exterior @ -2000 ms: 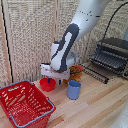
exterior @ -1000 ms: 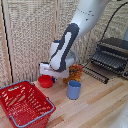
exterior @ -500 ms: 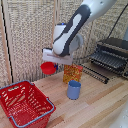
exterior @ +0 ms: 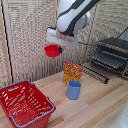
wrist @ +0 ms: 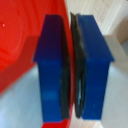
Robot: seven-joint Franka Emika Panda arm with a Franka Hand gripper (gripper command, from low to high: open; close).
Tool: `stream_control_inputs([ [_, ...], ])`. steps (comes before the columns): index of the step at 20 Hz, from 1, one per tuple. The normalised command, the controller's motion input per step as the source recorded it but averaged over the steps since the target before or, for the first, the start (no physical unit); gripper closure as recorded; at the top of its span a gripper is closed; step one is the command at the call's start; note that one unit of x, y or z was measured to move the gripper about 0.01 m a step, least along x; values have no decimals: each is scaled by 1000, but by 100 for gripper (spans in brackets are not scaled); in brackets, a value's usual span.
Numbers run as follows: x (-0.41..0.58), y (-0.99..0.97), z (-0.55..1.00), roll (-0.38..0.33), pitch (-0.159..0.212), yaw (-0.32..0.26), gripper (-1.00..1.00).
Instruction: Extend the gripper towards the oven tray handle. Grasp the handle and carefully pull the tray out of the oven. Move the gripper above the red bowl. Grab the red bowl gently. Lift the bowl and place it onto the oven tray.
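Observation:
The red bowl [exterior: 51,50] hangs high above the table, held by its rim in my gripper [exterior: 59,49]. In the wrist view the two blue fingertips [wrist: 51,65] are pressed together on the red bowl's rim [wrist: 20,45]. At the exterior view's right stands the oven [exterior: 114,52], and its tray [exterior: 106,60], a rack of thin dark bars, is pulled out over the lowered door. The bowl is well to the exterior view's left of the tray and higher than it.
A blue cup [exterior: 74,90] stands on the wooden table below the arm, with an orange-yellow box [exterior: 72,73] behind it. A big red mesh basket [exterior: 24,104] sits at the exterior view's lower left. A wicker screen backs the scene.
The gripper has lifted the red bowl from the table near the blue cup to well above it. The arm has risen and swung toward the exterior view's right.

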Motion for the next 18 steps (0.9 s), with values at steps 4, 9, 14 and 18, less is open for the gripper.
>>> stream_control_inputs([
  [4, -49, -886, 225, 108, -84, -24, 100],
  [9, -265, -1000, 23, 80, 0, 0, 100],
  [14, -468, -1000, 0, 56, 67, 0, 100],
  [18, -446, -995, -66, 42, 24, -20, 100],
])
